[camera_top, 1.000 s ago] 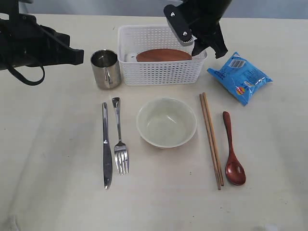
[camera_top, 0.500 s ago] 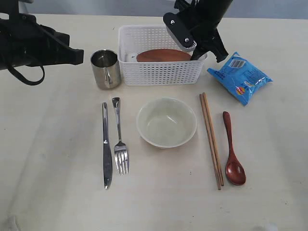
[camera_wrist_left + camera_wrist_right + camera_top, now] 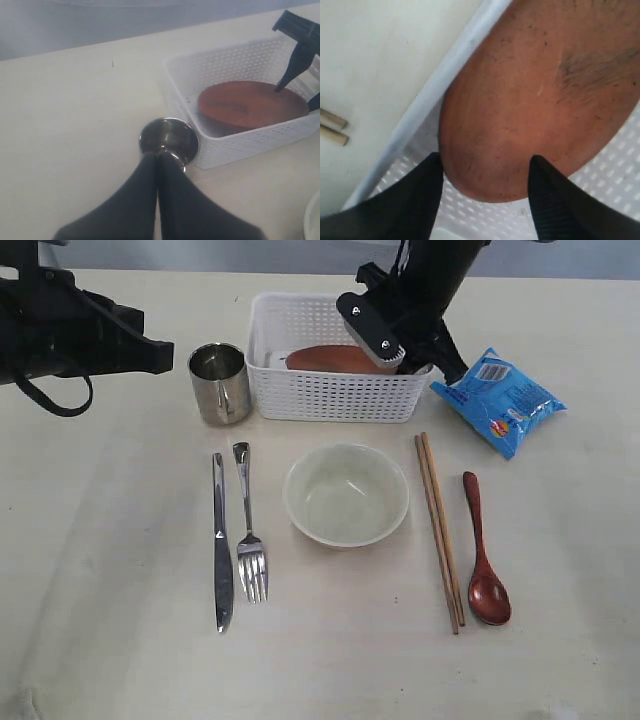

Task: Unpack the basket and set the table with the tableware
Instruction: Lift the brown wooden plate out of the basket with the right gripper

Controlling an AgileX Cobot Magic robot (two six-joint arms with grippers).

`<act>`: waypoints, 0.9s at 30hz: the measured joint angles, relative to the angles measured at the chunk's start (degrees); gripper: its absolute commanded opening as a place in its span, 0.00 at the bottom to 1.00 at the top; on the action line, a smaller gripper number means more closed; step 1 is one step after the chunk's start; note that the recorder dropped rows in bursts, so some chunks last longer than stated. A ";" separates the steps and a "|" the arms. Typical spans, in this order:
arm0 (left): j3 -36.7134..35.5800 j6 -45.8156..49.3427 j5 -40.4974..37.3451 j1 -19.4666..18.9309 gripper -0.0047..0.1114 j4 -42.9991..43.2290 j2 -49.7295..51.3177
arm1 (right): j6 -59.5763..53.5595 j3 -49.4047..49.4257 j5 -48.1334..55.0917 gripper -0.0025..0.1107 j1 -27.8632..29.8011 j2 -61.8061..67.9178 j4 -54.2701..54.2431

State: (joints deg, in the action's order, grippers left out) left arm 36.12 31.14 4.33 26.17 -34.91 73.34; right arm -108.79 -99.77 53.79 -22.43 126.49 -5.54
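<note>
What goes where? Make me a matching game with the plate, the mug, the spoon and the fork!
Things:
1. plate
2. mug
3. spoon
4. fork

Places, as the exterior view shows them:
A. between the knife and the bowl
B. inside the basket
C. right of the chopsticks
D. outside the basket, at its left end

Pairs: 1-B, 2-D, 3-C, 4-A

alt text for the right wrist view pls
The right gripper, fingers spread apart, straddles the edge of a brown round plate lying in a white perforated basket. Outside the basket's rim, two chopstick ends rest on the pale table.
</note>
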 measured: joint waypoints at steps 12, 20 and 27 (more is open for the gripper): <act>0.00 0.00 0.49 0.00 0.04 0.00 0.00 | 1.73 -0.02 -6.18 0.15 -0.09 2.44 -0.98; 0.00 0.00 0.49 0.00 0.04 0.00 0.00 | 3.66 -0.02 -11.43 0.02 -0.09 2.55 -1.00; 0.00 0.00 0.49 0.00 0.04 0.00 0.00 | 4.04 -0.02 -12.86 0.02 -0.09 2.55 -1.00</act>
State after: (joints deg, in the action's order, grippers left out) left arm 36.12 31.14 4.82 26.17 -34.91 73.34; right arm -104.75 -99.80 40.93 -22.52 129.04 -6.53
